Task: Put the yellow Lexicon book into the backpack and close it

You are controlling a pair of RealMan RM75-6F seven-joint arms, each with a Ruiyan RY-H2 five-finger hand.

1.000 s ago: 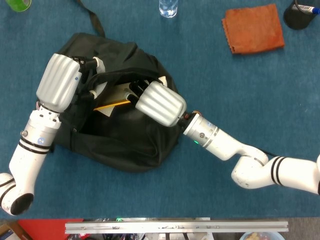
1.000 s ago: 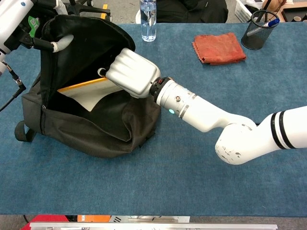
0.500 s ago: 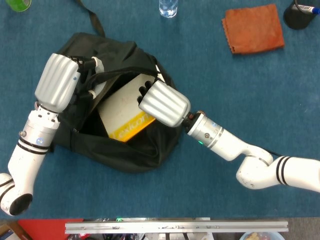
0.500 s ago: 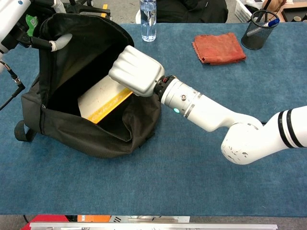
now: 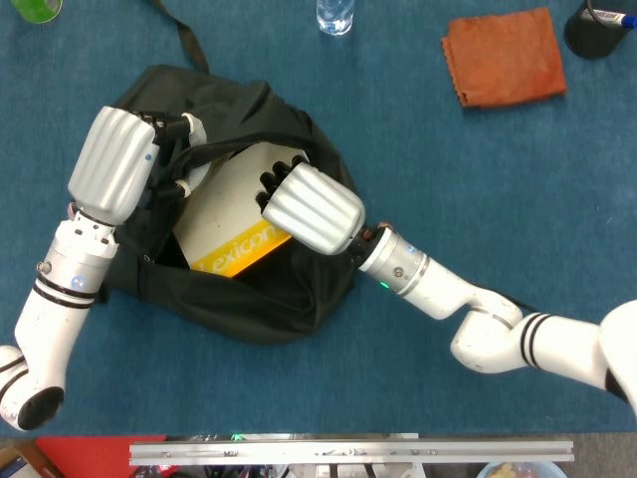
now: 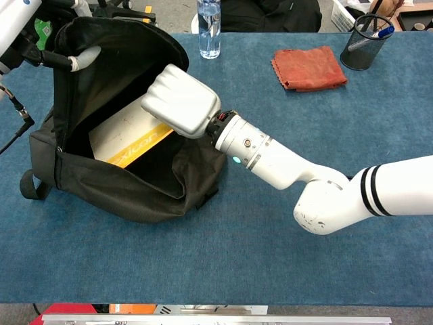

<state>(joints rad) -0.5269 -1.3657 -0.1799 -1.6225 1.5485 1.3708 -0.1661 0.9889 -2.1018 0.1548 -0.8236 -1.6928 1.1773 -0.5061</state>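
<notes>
The black backpack (image 5: 259, 289) (image 6: 128, 196) lies open on the blue table. The yellow and white Lexicon book (image 5: 234, 214) (image 6: 125, 139) lies tilted inside its mouth. My right hand (image 5: 309, 207) (image 6: 179, 101) is at the opening, its fingers on the book's right edge; whether it grips or only presses the book is hidden. My left hand (image 5: 114, 164) holds the upper rim of the backpack up, keeping the mouth wide. In the chest view only the left fingers (image 6: 81, 61) show at the rim.
A water bottle (image 5: 334, 15) (image 6: 209, 27) stands behind the backpack. An orange cloth (image 5: 506, 56) (image 6: 309, 68) lies at the back right, with a pen holder (image 5: 597, 28) (image 6: 365, 44) beyond it. A green object (image 5: 35, 8) sits at the back left corner.
The book has gone from edge-on to tilted, cover up, and slid left, deeper into the backpack. My right hand followed it to the left. The left hand kept its hold.
</notes>
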